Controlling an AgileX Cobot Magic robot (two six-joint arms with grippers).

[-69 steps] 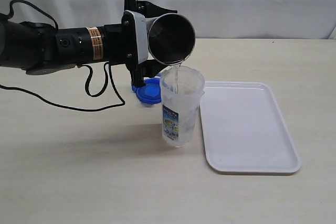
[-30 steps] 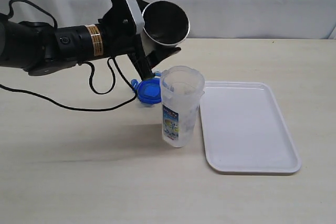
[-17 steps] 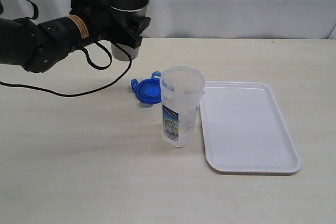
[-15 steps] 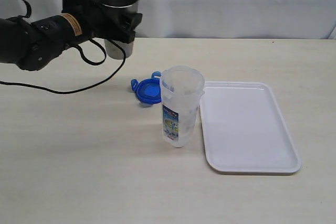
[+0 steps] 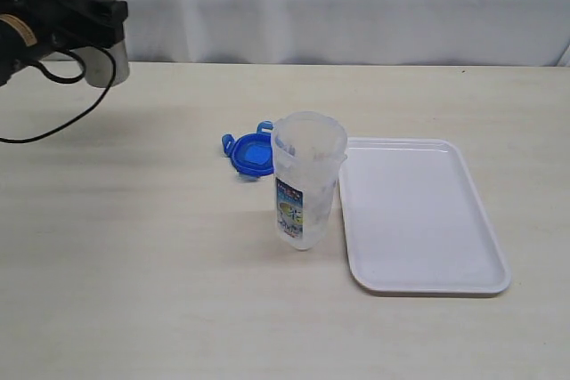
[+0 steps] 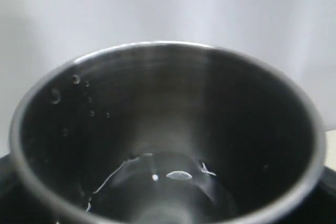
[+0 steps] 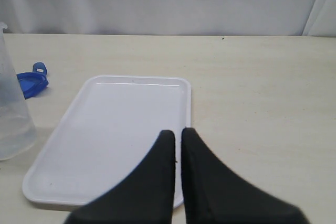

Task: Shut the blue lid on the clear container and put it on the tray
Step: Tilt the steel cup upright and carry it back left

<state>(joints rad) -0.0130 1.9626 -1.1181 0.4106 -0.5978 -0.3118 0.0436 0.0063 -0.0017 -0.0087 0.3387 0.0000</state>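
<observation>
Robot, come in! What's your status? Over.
Left jaws grip steel cup; right jaws shut, empty. Blue lid off, lying beside clear container. Tray bare, nothing blocking.

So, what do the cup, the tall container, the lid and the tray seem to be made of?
The cup looks like metal, probably brushed steel: grey sheen, reflections, droplets inside. The clear container seems to be transparent plastic; its far wall shows through. The blue lid looks like opaque moulded plastic, slightly glossy. The tray seems to be smooth white plastic, with soft highlights on its rim.
</observation>
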